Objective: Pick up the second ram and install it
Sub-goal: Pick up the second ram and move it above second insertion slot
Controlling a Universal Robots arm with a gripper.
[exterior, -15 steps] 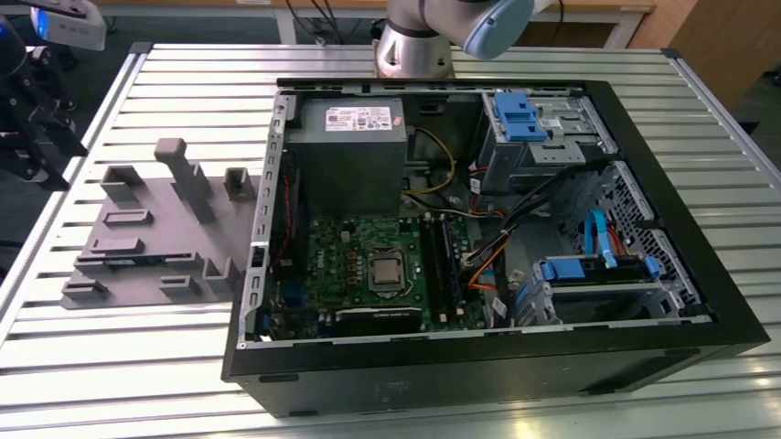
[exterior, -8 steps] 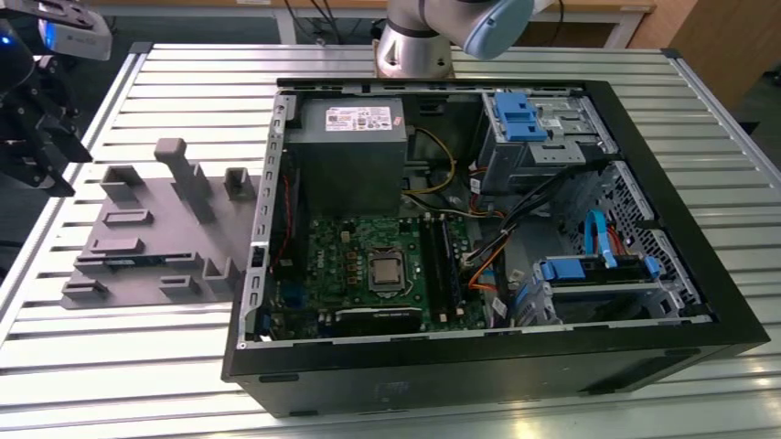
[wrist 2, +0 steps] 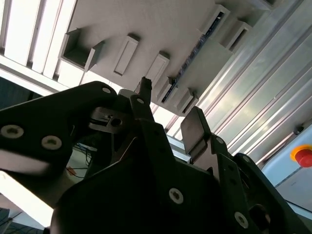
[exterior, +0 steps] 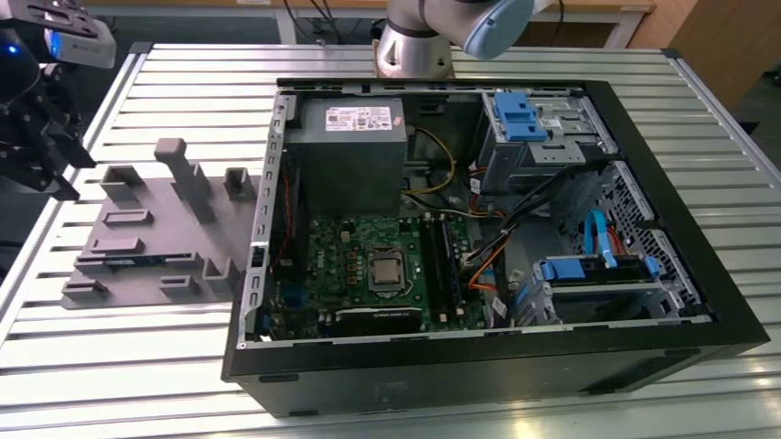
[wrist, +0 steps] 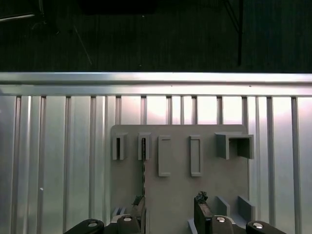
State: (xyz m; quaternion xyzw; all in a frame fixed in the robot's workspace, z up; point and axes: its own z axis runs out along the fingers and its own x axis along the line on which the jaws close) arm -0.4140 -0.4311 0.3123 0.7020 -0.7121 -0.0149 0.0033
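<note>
The second ram (wrist: pixel 144 170) stands on its edge in a long slot of the grey holder block (wrist: pixel 175 185), a thin dark strip in the first wrist view. The exterior view shows the same ram (exterior: pixel 132 260) as a bluish strip low in the block. My gripper (wrist: pixel 169 207) hovers above the block, open, with one finger near the stick and nothing between the two. In the second wrist view the open gripper (wrist 2: pixel 168 109) points toward the ram (wrist 2: pixel 197 46) in its slot. The gripper (exterior: pixel 43 160) hangs at the exterior view's far left, apart from the block.
An open black computer case (exterior: pixel 683 302) lies on the slatted metal table (exterior: pixel 183 73). Inside it are a green motherboard (exterior: pixel 366 265), long black memory slots (exterior: pixel 433 265), a power supply (exterior: pixel 347 137) and blue drive latches (exterior: pixel 518 114). A red button (wrist 2: pixel 303 156) sits off the table.
</note>
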